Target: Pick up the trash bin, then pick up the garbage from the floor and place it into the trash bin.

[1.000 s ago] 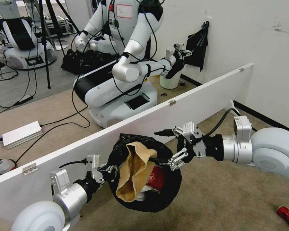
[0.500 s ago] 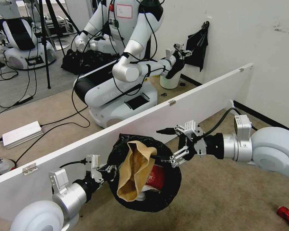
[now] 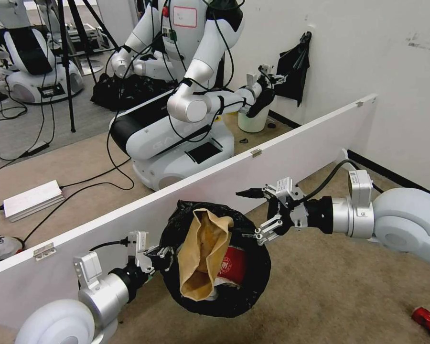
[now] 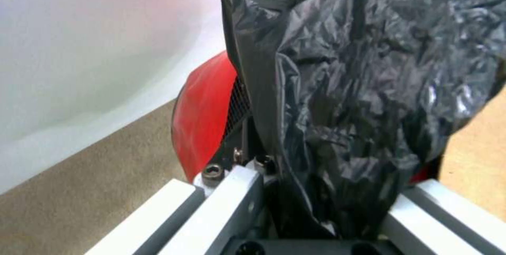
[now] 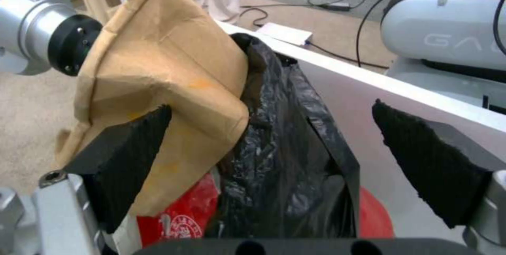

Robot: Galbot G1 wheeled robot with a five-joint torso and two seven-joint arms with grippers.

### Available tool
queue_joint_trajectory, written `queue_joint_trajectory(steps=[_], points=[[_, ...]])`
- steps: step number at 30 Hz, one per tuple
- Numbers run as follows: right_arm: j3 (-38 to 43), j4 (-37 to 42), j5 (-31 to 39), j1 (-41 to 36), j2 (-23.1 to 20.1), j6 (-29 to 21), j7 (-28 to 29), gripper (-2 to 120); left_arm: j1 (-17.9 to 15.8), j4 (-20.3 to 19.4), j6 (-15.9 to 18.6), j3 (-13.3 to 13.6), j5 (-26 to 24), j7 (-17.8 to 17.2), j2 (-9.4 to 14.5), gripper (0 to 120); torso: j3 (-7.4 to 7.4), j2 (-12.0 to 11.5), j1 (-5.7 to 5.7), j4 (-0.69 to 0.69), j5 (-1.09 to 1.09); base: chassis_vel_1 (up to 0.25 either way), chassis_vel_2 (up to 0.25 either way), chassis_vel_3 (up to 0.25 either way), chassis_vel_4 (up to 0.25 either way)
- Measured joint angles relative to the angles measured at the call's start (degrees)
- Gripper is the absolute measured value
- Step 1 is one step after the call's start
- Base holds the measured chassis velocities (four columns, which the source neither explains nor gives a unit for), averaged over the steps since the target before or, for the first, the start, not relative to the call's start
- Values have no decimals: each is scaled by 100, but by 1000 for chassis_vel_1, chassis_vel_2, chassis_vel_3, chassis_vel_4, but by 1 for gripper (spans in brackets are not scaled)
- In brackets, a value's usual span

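The trash bin [image 3: 243, 291], red with a crinkly black liner, hangs tilted above the carpet, and my left gripper [image 3: 163, 252] is shut on its rim. In the left wrist view the liner [image 4: 358, 89] drapes over the red body [image 4: 203, 116]. A tan paper bag [image 3: 203, 258] sticks out of the bin's mouth, over a red-white paper cup [image 3: 231, 265]. My right gripper [image 3: 241, 213] stands open just right of the rim, holding nothing. From the right wrist, its pads [image 5: 126, 156] flank the paper bag [image 5: 163, 73] and liner [image 5: 284, 136]. A red can [image 3: 427, 321] lies on the floor at the lower right.
A long white partition board [image 3: 296, 153] runs diagonally just behind the bin. Beyond it stand another robot [image 3: 186, 95], a white bin [image 3: 252, 119], cables and a white box [image 3: 33, 198]. A white wall closes the right side. Open carpet [image 3: 344, 296] lies under my right arm.
My right gripper, open, has drawn back a little to the right from the bin's rim. The paper bag has settled slightly in the bin. The left arm holds still.
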Motion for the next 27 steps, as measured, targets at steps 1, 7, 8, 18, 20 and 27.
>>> queue_joint_trajectory(steps=[1,7,8,18,20,27], points=[[0,0,0,0,0,0,0,98,0,0,0,0,0,0,0,0,0,0,0,0,0,0,0,0,0],[-18,-78,-49,-17,-14,10,-15,98,43,-41,12,-4,-120,-62,1,0,0,0,0,0,0,0,0,0,0],[-18,-78,-49,-17,-14,10,-15,98,43,-41,12,-4,-120,-62,1,0,0,0,0,0,0,0,0,0,0],[-41,-170,-121,-55,9,23,2,98,90,-66,21,-16,-260,-119,26,0,0,0,0,0,0,0,0,0,0],[-48,-167,-127,-59,-1,26,8,98,91,-80,24,-16,-304,-144,21,0,0,0,0,0,0,0,0,0,0],[-90,-203,-147,-69,35,27,48,98,121,-160,30,-32,-451,-168,5,0,0,0,0,0,0,0,0,0,0]])
